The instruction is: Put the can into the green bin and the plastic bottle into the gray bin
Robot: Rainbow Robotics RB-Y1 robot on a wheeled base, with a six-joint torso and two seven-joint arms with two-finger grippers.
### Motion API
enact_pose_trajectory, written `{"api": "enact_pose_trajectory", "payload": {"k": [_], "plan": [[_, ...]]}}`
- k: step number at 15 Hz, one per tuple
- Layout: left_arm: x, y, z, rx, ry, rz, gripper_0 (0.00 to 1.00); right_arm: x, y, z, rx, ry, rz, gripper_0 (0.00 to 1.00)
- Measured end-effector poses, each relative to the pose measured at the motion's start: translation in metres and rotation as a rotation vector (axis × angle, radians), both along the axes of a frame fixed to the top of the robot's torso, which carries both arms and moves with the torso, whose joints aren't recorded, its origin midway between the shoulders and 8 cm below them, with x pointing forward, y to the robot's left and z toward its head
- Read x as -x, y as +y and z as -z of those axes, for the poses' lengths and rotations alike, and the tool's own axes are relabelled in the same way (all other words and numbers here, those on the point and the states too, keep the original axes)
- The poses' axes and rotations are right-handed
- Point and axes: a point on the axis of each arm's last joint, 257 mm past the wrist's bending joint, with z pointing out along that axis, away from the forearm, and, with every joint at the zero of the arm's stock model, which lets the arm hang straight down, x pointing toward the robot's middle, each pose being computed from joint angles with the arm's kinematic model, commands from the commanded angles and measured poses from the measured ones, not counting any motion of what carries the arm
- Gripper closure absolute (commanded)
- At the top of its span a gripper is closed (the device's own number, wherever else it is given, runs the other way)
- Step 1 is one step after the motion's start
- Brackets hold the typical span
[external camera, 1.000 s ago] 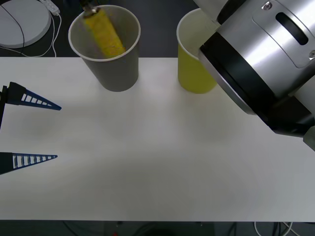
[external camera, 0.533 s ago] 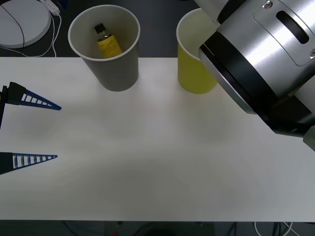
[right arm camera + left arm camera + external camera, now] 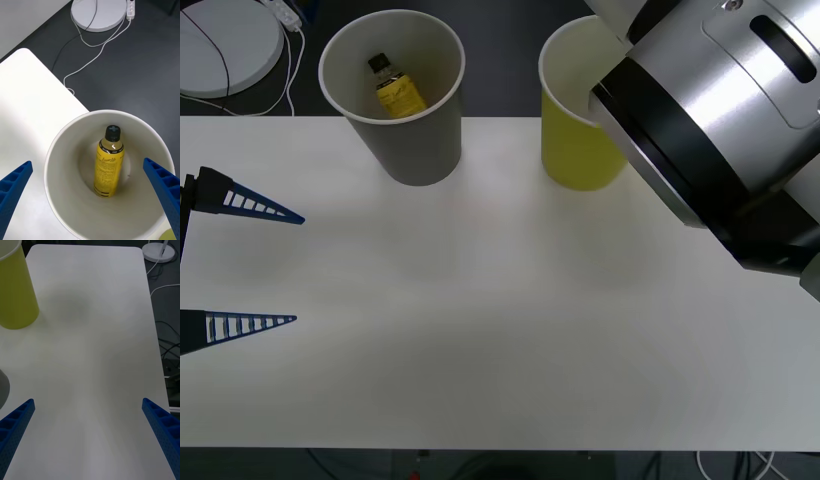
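The bottle (image 3: 109, 166) stands inside the gray bin (image 3: 420, 150), cap up, leaning a little against the white wall. Right above the gray bin hangs the right gripper (image 3: 90, 195), fingers spread wide and holding nothing. The green bin (image 3: 575, 150) stands just beside the gray bin. The left gripper (image 3: 265, 265) waits high over the table (image 3: 500, 330), well apart from the gray bin, its fingers parted too.
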Motion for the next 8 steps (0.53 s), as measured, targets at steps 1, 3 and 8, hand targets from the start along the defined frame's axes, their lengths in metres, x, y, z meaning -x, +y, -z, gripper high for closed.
{"api": "enact_pose_trajectory", "payload": {"k": [1, 3, 8], "plan": [[0.0, 0.0, 0.0, 0.0, 0.0, 0.0, 0.0, 0.002, -0.001, 0.0, -0.004, 0.011, -0.014, 0.0], [0.0, 0.0, 0.0, 0.0, 0.0, 0.0, 0.0, 0.008, -0.004, -0.002, -0.002, 0.032, -0.052, 0.0], [0.0, 0.0, 0.0, 0.0, 0.0, 0.0, 0.0, 0.018, -0.008, -0.004, 0.028, 0.042, -0.116, 0.0]]}}
